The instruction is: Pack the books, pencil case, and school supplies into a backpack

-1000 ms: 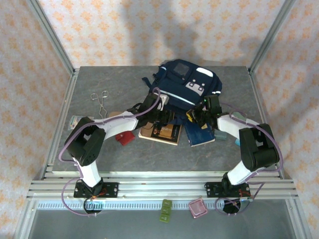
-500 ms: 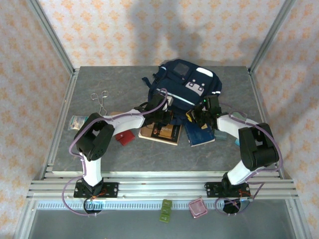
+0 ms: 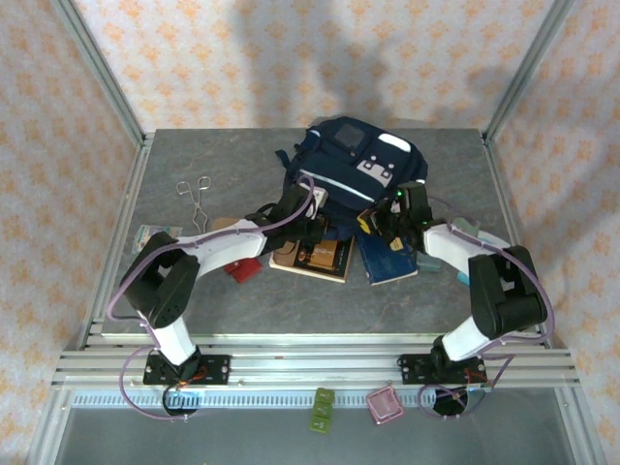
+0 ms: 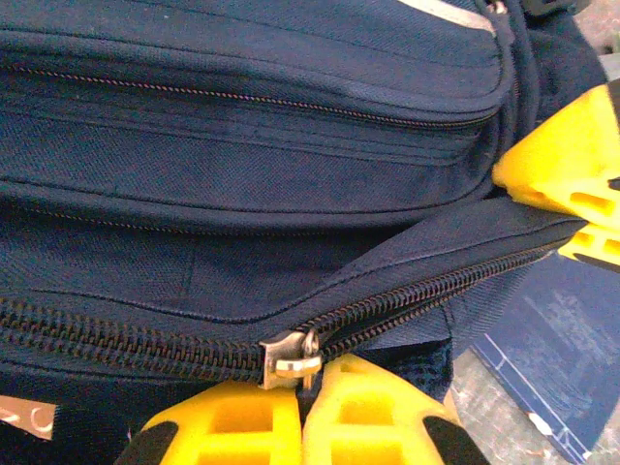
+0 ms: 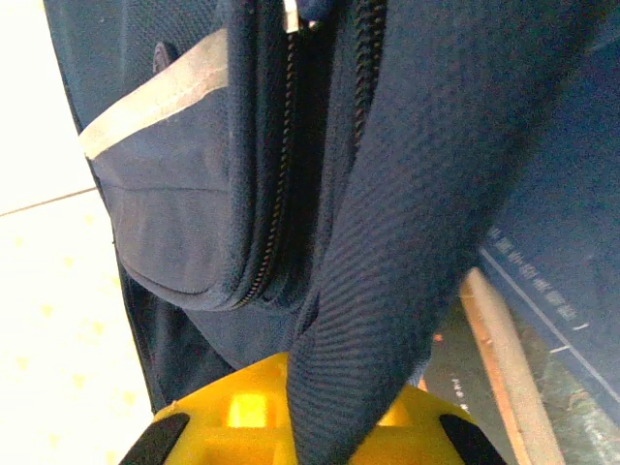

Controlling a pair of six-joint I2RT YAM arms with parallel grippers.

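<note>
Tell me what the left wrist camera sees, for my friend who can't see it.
The left gripper, yellow and shut, pinches the metal zipper pull of the navy-blue backpack. A dark blue book lies at the lower right.

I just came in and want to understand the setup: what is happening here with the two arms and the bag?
Both arms work at the near edge of the backpack. The left gripper is closed at the zipper pull, apparently pinching it. The right gripper is closed on a fold of the backpack's fabric. The tan-brown book, the dark blue book and the small red item lie on the table, not yet packed.
</note>
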